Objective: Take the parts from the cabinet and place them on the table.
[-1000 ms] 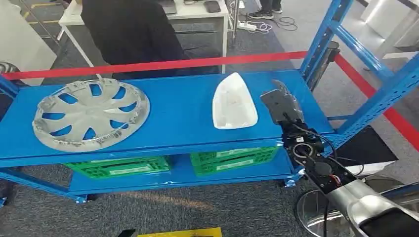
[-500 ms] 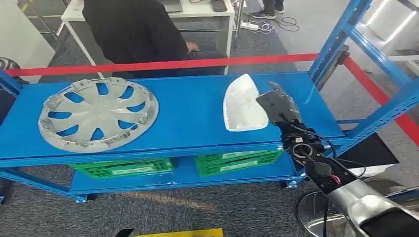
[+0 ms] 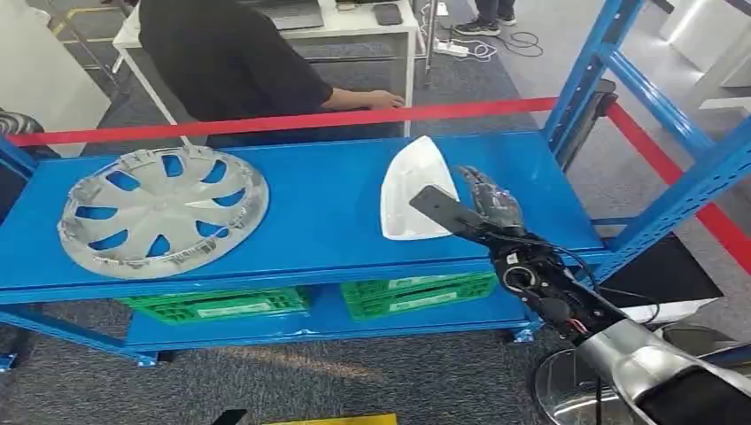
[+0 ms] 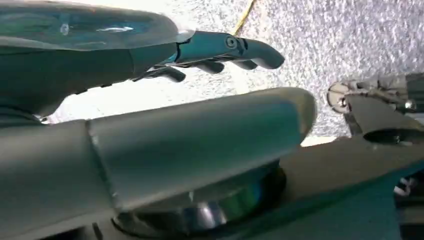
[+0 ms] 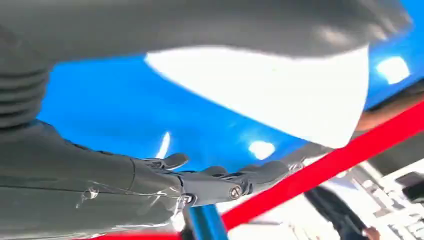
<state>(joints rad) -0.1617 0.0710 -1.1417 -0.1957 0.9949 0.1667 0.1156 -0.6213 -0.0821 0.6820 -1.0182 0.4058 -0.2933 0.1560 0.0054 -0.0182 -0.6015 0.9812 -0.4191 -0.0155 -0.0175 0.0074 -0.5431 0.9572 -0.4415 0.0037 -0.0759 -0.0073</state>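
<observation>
A white shell-shaped part (image 3: 409, 188) lies on the blue cabinet shelf (image 3: 328, 208), right of centre. A grey wheel cover (image 3: 161, 209) lies flat on the shelf's left side. My right hand (image 3: 474, 209) reaches over the shelf's front edge beside the white part, the hand's flat dark plate stretched across the part's near right side and fingers spread on its right, nothing gripped. In the right wrist view the white part (image 5: 280, 92) sits between the thumb and the fingers (image 5: 220, 182), which stand apart. My left hand (image 4: 220, 52) hangs over grey carpet, fingers loosely extended and holding nothing.
A person in dark clothes (image 3: 230, 57) leans behind the cabinet, past a red barrier tape (image 3: 292, 118). Blue uprights (image 3: 589, 66) rise at the shelf's right end. Green crates (image 3: 416, 290) sit on the lower shelf. A white desk (image 3: 354, 22) stands beyond.
My right hand has turned and moved left, its flat dark plate now swung over the white part's near right side. The camera shifted slightly; the person's arm reached further right.
</observation>
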